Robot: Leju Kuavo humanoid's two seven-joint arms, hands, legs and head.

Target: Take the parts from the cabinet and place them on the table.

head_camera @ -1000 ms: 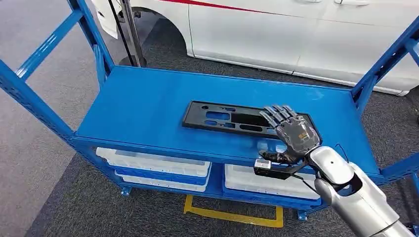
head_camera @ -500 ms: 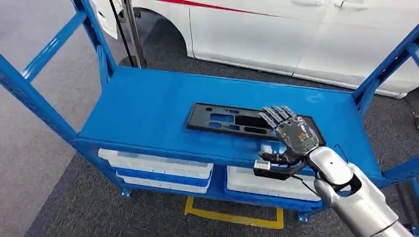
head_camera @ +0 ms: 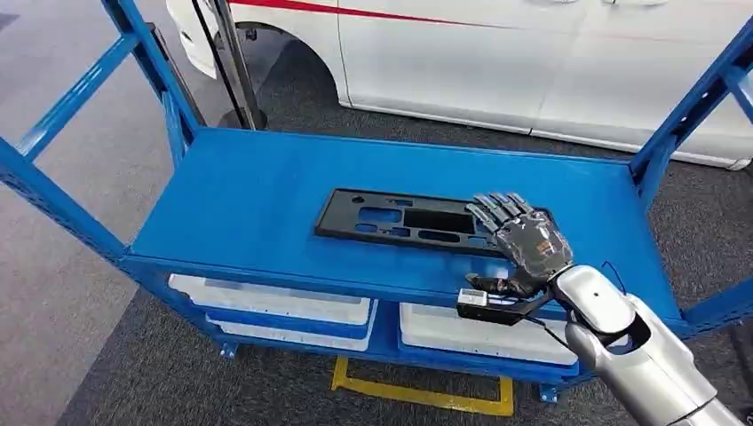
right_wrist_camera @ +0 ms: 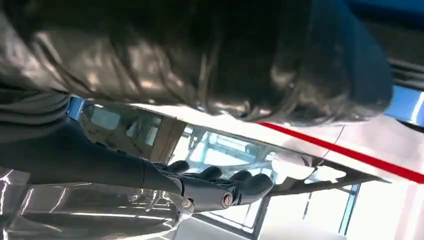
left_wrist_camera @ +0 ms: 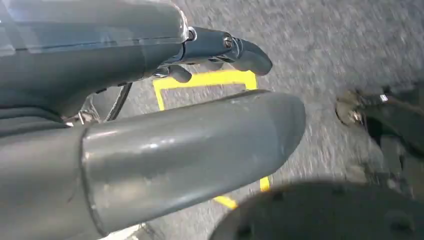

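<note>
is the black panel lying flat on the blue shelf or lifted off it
Flat: the black panel lies on the blue shelf, the right hand over its end.

Head camera looks down on shelf (head_camera: 266,191); wrist cameras sit close.

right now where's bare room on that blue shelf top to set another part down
The blue shelf top is bare left of the black panel and in the strip behind it toward the white car. The right end is crowded: the right hand lies over the panel's right end.
</note>
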